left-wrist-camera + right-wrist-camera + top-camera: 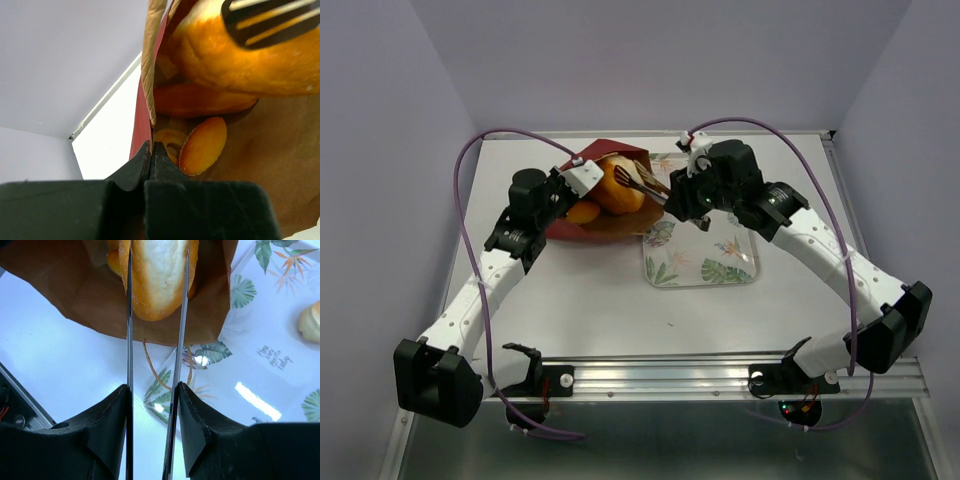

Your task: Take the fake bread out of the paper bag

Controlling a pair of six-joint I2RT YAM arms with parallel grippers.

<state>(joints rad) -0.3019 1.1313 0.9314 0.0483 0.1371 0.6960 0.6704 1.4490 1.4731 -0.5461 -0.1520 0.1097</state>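
Note:
The dark red paper bag (588, 231) lies on its side, its mouth toward the tray. My left gripper (582, 180) is shut on the bag's side edge (144, 125). My right gripper (672, 196) is shut on a pair of slotted tongs (129, 340). The tong blades clamp an oblong loaf (157, 275) at the bag mouth, also seen in the top view (618, 188). Inside the brown kraft lining (280, 150) lie a second loaf (200, 100), a round piece (202, 145) and a bagel (167, 142). The tong head (270, 20) rests on the big loaf (235, 65).
The leaf-patterned tray (720, 265) lies right of the bag, under my right arm, with one pale bread piece (311, 322) on it. The bag's thin handles (150, 365) trail over the tray's corner. Purple cables arc over both arms.

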